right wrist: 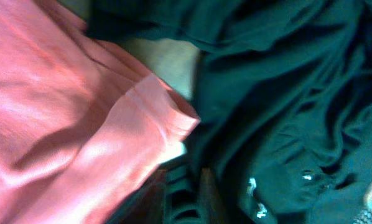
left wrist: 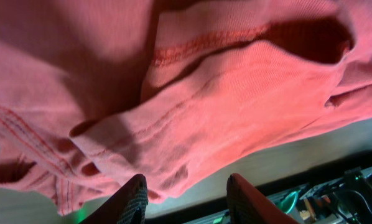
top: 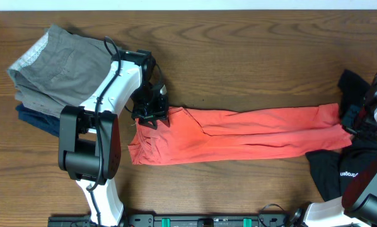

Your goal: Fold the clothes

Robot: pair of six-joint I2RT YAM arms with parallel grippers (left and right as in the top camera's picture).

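Orange pants (top: 239,132) lie stretched flat across the table, waistband to the left and leg hems to the right. My left gripper (top: 152,112) is at the waistband. In the left wrist view its fingers (left wrist: 189,194) are open, just below the bunched waistband cloth (left wrist: 192,106) and not pinching it. My right gripper (top: 352,125) is at the leg hems. In the right wrist view its fingers (right wrist: 181,190) are nearly together beside the hem (right wrist: 155,118). I cannot see any cloth pinched between them.
A black garment (top: 340,167) lies crumpled at the right, partly under the pant hems, and fills the right half of the right wrist view (right wrist: 285,93). A stack of folded grey (top: 62,63) and blue (top: 37,118) clothes sits at the back left. The table's front edge is close below the pants.
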